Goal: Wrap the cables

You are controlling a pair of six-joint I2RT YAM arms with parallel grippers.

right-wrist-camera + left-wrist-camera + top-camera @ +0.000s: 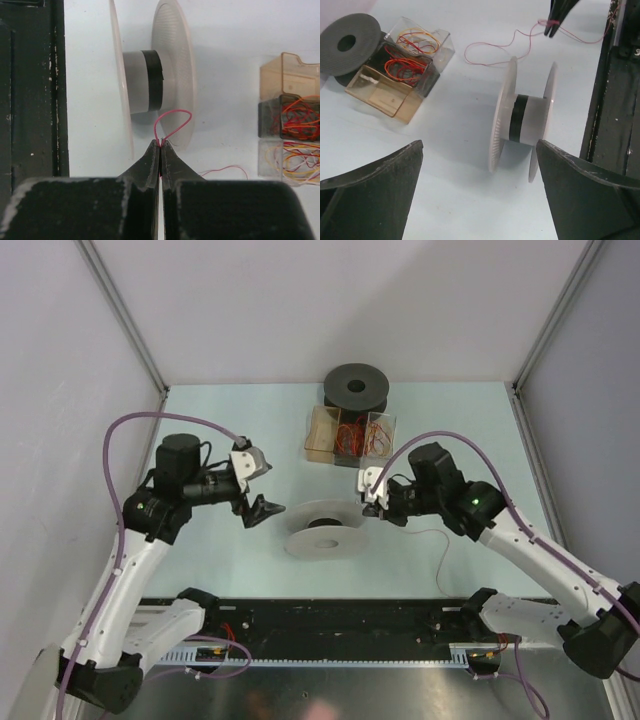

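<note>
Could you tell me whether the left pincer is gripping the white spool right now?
No, the left pincer stands wide open with nothing between its fingers, and the white spool sits ahead of them.

This is a robotics lab test cell: a pale worktop [470, 405] is boxed in by plain grey panels [330, 300] on metal posts [120, 310]. A left arm [112, 590] and a right arm [550, 563] are bolted beside a black rail [340, 625] at its near edge. On the worktop sit a spool [325, 530] and clear bins [350, 435] of sorted wire.
</note>
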